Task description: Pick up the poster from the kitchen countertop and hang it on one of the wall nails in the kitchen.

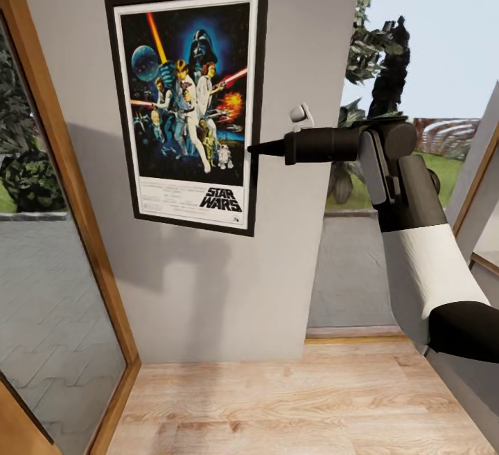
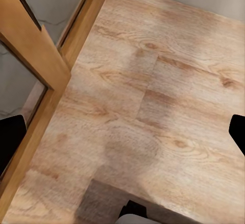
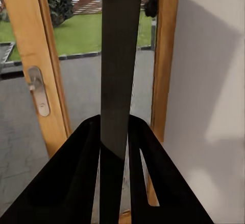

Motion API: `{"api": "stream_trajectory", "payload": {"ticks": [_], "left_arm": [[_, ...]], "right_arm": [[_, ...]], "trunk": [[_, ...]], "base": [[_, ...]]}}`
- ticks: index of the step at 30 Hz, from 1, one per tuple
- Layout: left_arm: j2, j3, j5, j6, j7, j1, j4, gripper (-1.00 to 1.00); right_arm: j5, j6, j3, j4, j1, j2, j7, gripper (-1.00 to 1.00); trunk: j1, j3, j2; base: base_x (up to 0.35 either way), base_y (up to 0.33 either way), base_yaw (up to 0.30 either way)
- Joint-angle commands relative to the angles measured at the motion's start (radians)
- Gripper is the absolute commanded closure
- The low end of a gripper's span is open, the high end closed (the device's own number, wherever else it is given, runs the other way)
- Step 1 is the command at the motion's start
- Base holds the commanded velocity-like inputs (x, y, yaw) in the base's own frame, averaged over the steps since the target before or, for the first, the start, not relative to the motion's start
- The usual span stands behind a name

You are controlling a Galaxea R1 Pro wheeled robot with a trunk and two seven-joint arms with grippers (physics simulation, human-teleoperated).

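Poster (image 1: 187, 105) up against grey wall (image 1: 222, 289), tilted a little, between wooden door frame (image 1: 62, 185) and wall's right edge. Right gripper (image 1: 253, 149) pinching poster's right edge, fingers closed flat on frame; wrist cam looks straight down that thin edge (image 3: 120, 65). Nail too tiny to spot, likely hidden behind top of poster.

Left gripper: just dark bits at edges of its cam over wood floor (image 2: 153, 106), can't tell if open or closed.

My take: level poster, settle it on nail, then ease grip off slowly. Let go early and it drops.
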Motion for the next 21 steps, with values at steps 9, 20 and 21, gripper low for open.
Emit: {"api": "stream_trajectory", "payload": {"ticks": [9,20,21], "left_arm": [[0.000,0.002,0.010,0.000,-0.008,0.000,-0.001,-1.00],[0.000,0.002,0.010,0.000,-0.008,0.000,-0.001,-1.00],[0.000,0.002,0.010,0.000,-0.008,0.000,-0.001,-1.00]], "right_arm": [[-0.009,0.008,0.001,-0.028,0.000,-0.013,0.043,1.00],[-0.009,0.008,0.002,-0.030,0.000,-0.014,0.046,1.00],[-0.009,0.008,0.002,-0.030,0.000,-0.014,0.046,1.00]], "trunk": [[0.000,0.000,-0.001],[0.000,0.000,-0.001],[0.000,0.000,-0.001]], "base": [[0.000,0.000,0.000],[0.088,0.000,0.000],[0.271,0.000,0.000]]}}
